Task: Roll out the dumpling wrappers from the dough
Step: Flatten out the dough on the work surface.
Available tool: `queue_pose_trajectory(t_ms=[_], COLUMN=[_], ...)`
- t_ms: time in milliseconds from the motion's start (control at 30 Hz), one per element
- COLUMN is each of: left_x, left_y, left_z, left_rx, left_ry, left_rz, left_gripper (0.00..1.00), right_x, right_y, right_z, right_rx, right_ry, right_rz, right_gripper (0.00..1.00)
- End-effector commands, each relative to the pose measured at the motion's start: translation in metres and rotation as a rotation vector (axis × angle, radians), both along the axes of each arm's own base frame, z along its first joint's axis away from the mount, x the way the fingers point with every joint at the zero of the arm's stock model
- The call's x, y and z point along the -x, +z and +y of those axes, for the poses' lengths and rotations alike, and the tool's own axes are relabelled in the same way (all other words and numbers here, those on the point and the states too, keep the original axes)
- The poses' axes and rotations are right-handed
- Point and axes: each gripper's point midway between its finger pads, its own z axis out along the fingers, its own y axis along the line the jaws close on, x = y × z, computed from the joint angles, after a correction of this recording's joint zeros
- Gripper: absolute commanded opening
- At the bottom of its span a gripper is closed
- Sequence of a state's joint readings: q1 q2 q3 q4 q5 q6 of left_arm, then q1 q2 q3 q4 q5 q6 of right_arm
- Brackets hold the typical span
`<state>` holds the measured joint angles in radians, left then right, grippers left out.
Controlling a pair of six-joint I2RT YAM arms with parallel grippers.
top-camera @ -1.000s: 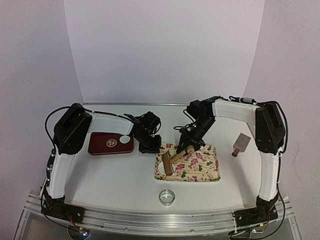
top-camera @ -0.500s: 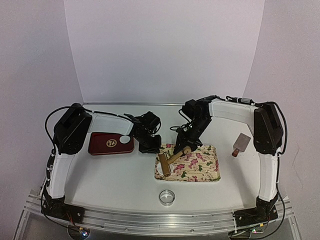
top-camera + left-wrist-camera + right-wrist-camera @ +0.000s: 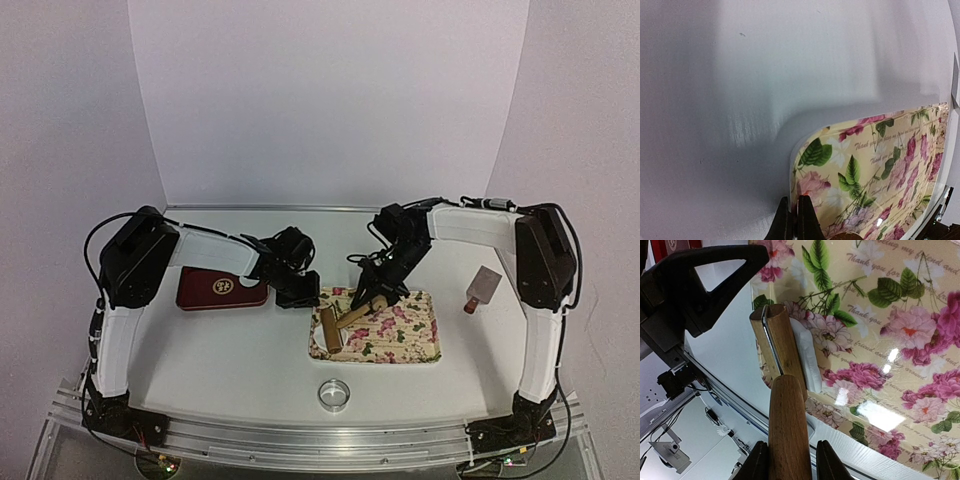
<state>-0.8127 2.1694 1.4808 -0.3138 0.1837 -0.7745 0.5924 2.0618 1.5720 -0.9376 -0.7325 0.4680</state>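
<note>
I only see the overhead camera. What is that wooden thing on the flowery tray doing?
Observer: The right wrist view shows the wooden roller lying on a piece of white dough on the tray.
Operator: Is the claw really holding it?
Observer: Yes, the right gripper is clamped on its handle.
Operator: And the other claw?
Observer: The left gripper is shut, its tips at the tray's corner rim.

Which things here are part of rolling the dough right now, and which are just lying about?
In use: dough, wooden roller, floral tray.
Lying about: metal ring, scraper, red case.
</note>
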Motion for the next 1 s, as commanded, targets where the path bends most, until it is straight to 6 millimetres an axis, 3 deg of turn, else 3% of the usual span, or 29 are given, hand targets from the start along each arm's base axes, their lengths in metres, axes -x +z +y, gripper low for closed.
queue_pose_trajectory(t_ms=[0, 367, 967], left_x=[0.003, 0.007, 0.004], left_y=[-0.031, -0.035, -0.034], left_z=[0.059, 0.076, 0.078], left_rx=[-0.2, -0.232, -0.237], left_ry=[0.059, 0.077, 0.079], left_rz=[0.036, 0.035, 0.029], left_gripper=[0.0, 0.0, 0.0], right_x=[0.024, 0.033, 0.028], right_y=[-0.107, -0.102, -0.09], right_z=[-0.154, -0.184, -0.203], right_rx=[0.778, 0.804, 0.815], right_ry=[0.067, 0.057, 0.027], right_rz=[0.026, 0.053, 0.046], right_gripper=[0.0, 0.0, 0.0])
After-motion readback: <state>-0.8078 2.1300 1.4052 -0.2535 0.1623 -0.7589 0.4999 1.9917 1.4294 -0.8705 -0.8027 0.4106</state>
